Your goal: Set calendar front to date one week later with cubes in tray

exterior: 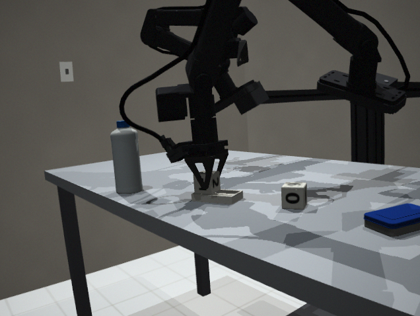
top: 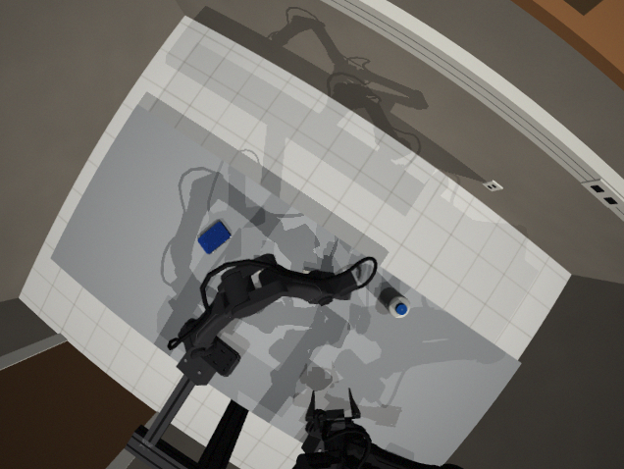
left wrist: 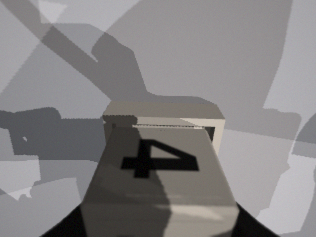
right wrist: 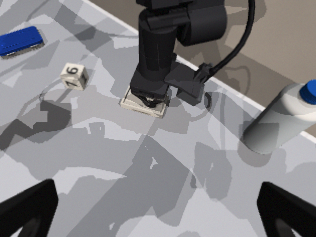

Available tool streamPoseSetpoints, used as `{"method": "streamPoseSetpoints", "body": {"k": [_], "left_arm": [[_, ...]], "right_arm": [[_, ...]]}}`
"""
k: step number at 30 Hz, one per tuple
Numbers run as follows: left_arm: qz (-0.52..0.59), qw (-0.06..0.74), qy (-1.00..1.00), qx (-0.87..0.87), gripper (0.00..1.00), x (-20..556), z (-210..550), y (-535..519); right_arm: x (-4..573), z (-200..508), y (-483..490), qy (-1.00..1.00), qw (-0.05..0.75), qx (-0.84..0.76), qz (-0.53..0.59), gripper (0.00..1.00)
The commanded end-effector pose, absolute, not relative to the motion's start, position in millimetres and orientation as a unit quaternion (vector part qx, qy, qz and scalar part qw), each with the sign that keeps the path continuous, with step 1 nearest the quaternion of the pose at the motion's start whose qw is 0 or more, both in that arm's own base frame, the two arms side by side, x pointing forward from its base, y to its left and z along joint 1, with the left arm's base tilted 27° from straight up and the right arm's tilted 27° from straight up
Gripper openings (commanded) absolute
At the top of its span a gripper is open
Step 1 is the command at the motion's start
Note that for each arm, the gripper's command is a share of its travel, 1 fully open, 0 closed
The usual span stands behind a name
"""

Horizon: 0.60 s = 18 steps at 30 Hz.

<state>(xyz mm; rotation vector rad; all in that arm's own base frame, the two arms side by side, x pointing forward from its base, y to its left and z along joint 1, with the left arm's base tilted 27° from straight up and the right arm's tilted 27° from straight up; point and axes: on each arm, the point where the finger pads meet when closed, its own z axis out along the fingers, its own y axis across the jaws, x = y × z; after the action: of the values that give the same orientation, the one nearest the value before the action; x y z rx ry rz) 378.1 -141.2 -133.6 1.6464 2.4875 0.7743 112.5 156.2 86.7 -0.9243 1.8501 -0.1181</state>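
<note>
Held cube (exterior: 213, 190) (left wrist: 160, 189): hidden from above by the left arm (top: 282, 285) (exterior: 203, 67) (right wrist: 157, 54); the mark on its left face, exterior view, half covered by the left fingers (exterior: 203, 185); lower part cut off in left wrist view.
Tray (exterior: 234, 197) (left wrist: 165, 110) (right wrist: 142, 110): floor mostly masked by held cube, left wrist view.
Loose cube (exterior: 293, 196) (right wrist: 74, 76): top mark too foreshortened to read, exterior view.
Blue tin (top: 214, 236) (exterior: 391, 215) (right wrist: 21, 41): right end cropped, exterior view.
Bottle (top: 398, 306) (exterior: 127, 162) (right wrist: 280, 119): cap clipped, right wrist view.

Robot workcell, probably a lab; 2 arms (top: 282, 286) (exterior: 203, 67) overhang a table (top: 116, 166) (exterior: 271, 251).
</note>
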Motion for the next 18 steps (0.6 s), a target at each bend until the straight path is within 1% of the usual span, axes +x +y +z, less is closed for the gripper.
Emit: {"method": "streamPoseSetpoints", "body": {"k": [1,9,18], "left_arm": [[0.257,0.049,0.802,0.537,0.41,382,-113,-157],[0.244,0.037,0.807,0.537,0.41,383,-147,-141],[0.240,0.050,0.812,0.530,0.41,385,-140,-150]], "right_arm": [[115,92,159,0.760,0.526,-0.378,-0.046,1.00],[115,92,159,0.760,0.526,-0.378,-0.046,1.00],[115,92,159,0.760,0.526,-0.378,-0.046,1.00]]}}
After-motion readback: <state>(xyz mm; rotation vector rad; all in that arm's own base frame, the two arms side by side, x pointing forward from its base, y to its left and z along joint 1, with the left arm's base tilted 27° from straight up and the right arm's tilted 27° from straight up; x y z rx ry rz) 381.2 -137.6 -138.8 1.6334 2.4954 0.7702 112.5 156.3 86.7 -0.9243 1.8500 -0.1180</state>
